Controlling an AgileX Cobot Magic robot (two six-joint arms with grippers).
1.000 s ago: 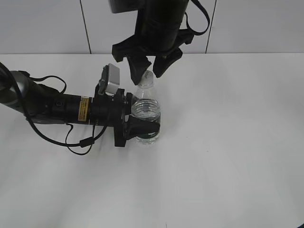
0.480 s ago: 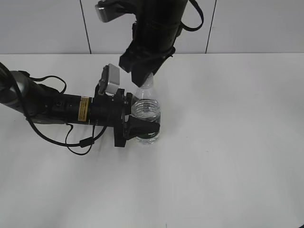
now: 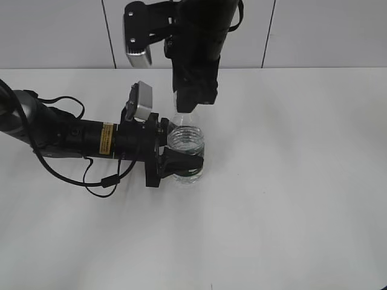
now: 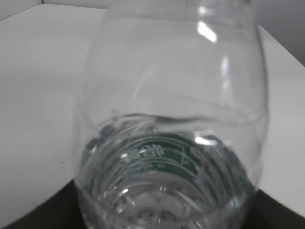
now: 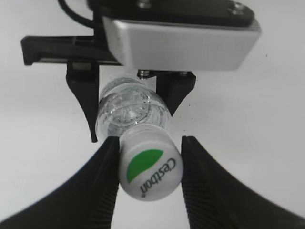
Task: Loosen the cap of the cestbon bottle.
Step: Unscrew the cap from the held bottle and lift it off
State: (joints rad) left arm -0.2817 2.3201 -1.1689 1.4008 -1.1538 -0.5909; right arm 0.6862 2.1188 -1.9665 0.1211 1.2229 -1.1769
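Observation:
The cestbon bottle stands upright on the white table. My left gripper reaches in from the left and is shut around the bottle's body at the green label. The bottle fills the left wrist view. My right gripper hangs straight down over the bottle's neck and hides the cap in the exterior view. In the right wrist view the white cap with its green half sits between my right gripper's two black fingers, which press on its sides. The bottle's body shows below the cap.
The left arm with its cable lies low across the table's left side. A white tiled wall stands behind the table. The left gripper's black fingers show either side of the bottle in the right wrist view.
My right gripper was spread wide around the cap; it has turned about a quarter turn about its vertical axis and closed in on the cap. The left arm and bottle have not moved.

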